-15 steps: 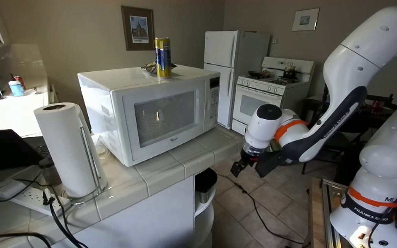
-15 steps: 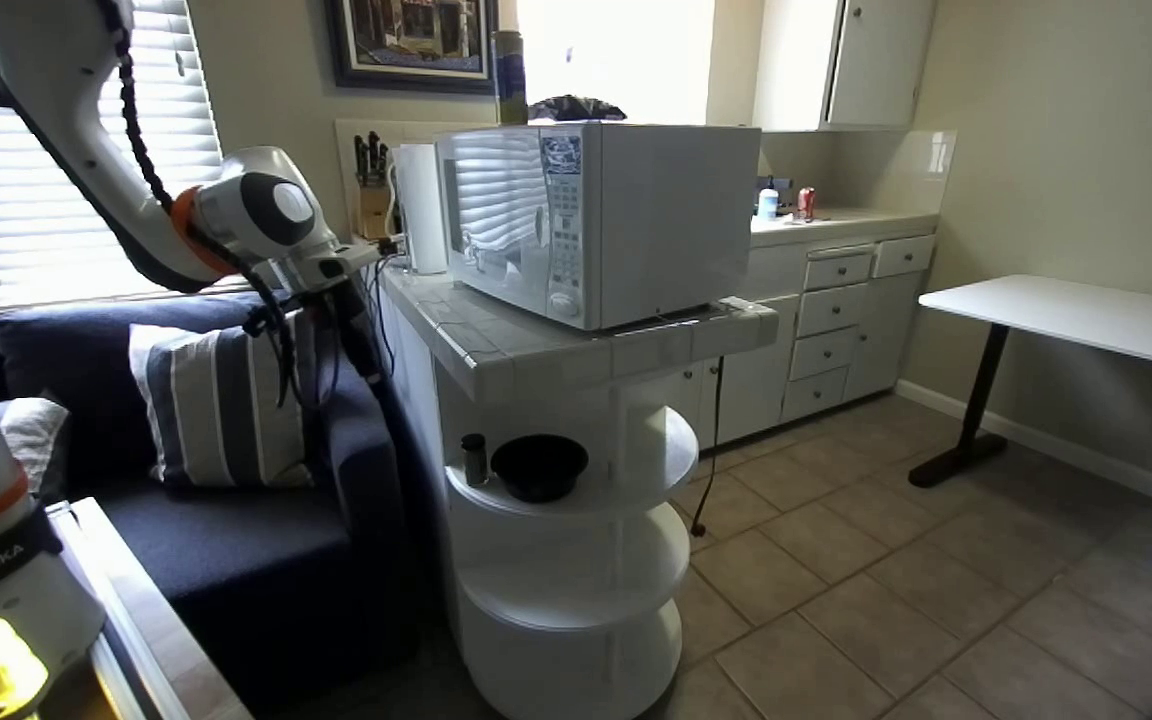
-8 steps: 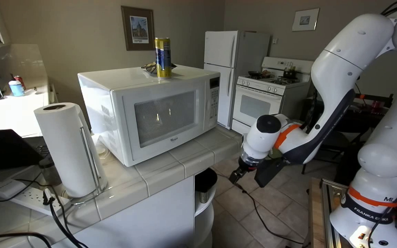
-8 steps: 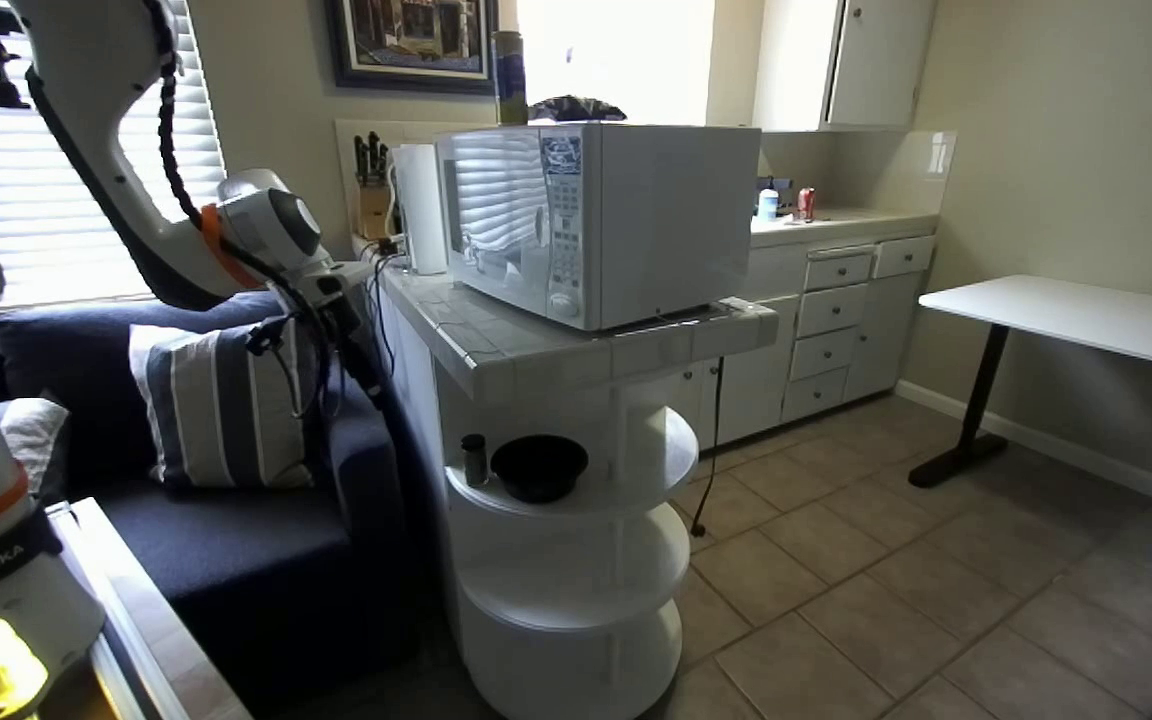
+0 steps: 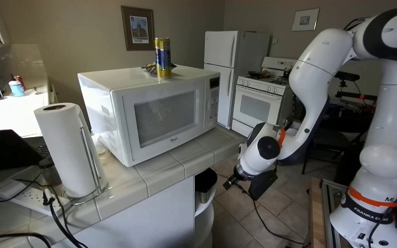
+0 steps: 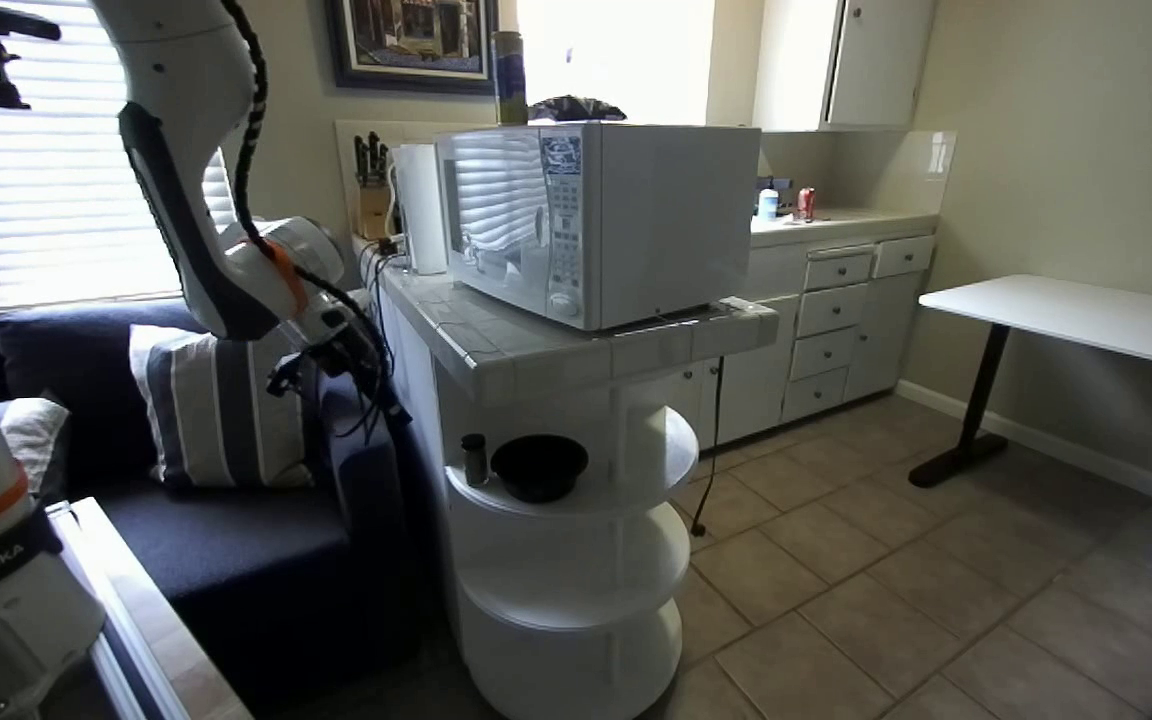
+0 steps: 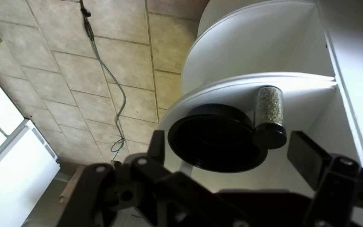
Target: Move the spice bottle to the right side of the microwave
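Note:
The spice bottle (image 7: 269, 108), clear with green-grey herbs and a black cap, stands upright on the top corner shelf under the counter end. It also shows in the exterior views (image 6: 474, 460) (image 5: 203, 197). It stands beside a black bowl (image 7: 216, 142). The white microwave (image 5: 165, 113) sits on the tiled counter above, and also shows in an exterior view (image 6: 671, 220). My gripper (image 7: 232, 151) is open and empty. In the wrist view the bottle's cap lies between the fingers, nearer the right finger, with the bottle farther off. In both exterior views the gripper (image 5: 231, 182) (image 6: 398, 410) is apart from the shelf, below counter height.
The counter edge (image 6: 586, 360) overhangs the shelf (image 6: 616, 490). A paper towel roll (image 5: 69, 151) and cords are on the counter. A yellow-and-blue can (image 5: 163, 58) stands on the microwave. A sofa (image 6: 366, 460) stands beside the counter. A cable (image 5: 264, 217) lies on the floor.
The arm has swung and lowered, and the wrist has turned. My gripper has moved down and closer to the shelf. The spice bottle, bowl and microwave have not moved.

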Controlling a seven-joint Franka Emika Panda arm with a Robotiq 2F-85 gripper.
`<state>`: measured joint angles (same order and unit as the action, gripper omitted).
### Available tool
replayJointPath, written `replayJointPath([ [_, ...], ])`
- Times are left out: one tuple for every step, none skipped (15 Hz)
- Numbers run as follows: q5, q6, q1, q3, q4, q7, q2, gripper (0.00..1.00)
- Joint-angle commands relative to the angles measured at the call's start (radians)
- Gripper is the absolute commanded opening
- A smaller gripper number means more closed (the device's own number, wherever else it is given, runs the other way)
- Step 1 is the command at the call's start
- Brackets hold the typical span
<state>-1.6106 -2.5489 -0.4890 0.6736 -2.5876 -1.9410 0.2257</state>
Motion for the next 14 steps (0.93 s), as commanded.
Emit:
replayJointPath([
  [-0.203,0.031,0.266,-0.268,0.104,-0.183,0.217,1.00],
  [-0.254,0.029,0.319,-0.322,0.136,-0.231,0.270,1.00],
  [-0.305,0.028,0.355,-0.359,0.172,-0.278,0.326,1.00],
  [-0.354,0.024,0.381,-0.385,0.214,-0.324,0.381,1.00],
  [-0.414,0.011,0.395,-0.399,0.258,-0.372,0.426,1.00],
  [-0.463,-0.014,0.394,-0.404,0.291,-0.408,0.453,1.00],
  [-0.366,-0.006,0.401,-0.405,0.201,-0.331,0.346,1.00],
  [-0.403,-0.003,0.402,-0.406,0.238,-0.360,0.391,1.00],
  [-0.418,-0.001,0.401,-0.406,0.264,-0.368,0.420,1.00],
  [-0.422,-0.001,0.400,-0.407,0.280,-0.370,0.438,1.00],
  [-0.423,-0.001,0.400,-0.407,0.287,-0.370,0.445,1.00],
  [-0.423,-0.002,0.400,-0.407,0.289,-0.370,0.446,1.00],
  [-0.423,-0.002,0.400,-0.407,0.289,-0.370,0.445,1.00],
  [-0.424,-0.002,0.400,-0.407,0.289,-0.370,0.445,1.00],
])
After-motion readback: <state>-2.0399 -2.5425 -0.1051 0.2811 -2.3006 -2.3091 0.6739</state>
